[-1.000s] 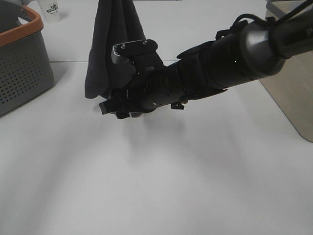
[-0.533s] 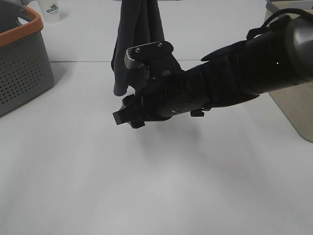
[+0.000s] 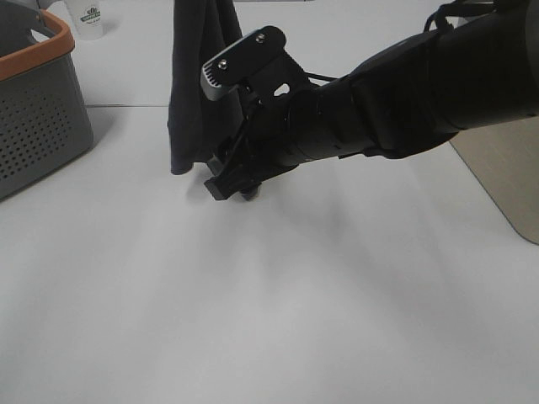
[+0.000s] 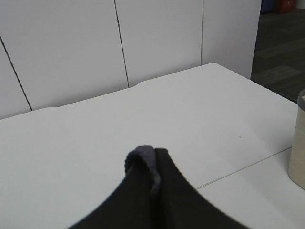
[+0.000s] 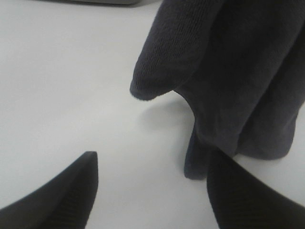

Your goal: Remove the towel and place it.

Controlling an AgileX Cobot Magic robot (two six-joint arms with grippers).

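The dark charcoal towel (image 3: 195, 93) hangs bunched from above the top edge of the exterior high view, its lower end just over the white table. In the left wrist view my left gripper (image 4: 153, 164) is shut, with a fold of the towel (image 4: 143, 157) pinched at its tip. My right arm reaches across from the right. Its gripper (image 3: 229, 182) sits low, right beside the towel's lower end. In the right wrist view the right gripper (image 5: 152, 191) is open, and the towel (image 5: 228, 71) hangs just beyond its fingertips (image 5: 57, 191), not between them.
A grey perforated basket (image 3: 34, 109) with an orange rim stands at the far left. A white cup (image 3: 88, 18) is at the back left. A beige container (image 3: 505, 181) lies along the right edge, seen also as a beige container (image 4: 298, 143) from the left wrist.
The hanging towel swung right, then back left. My right arm tilted its wrist upward and its gripper stayed open, close to the towel's lower end.
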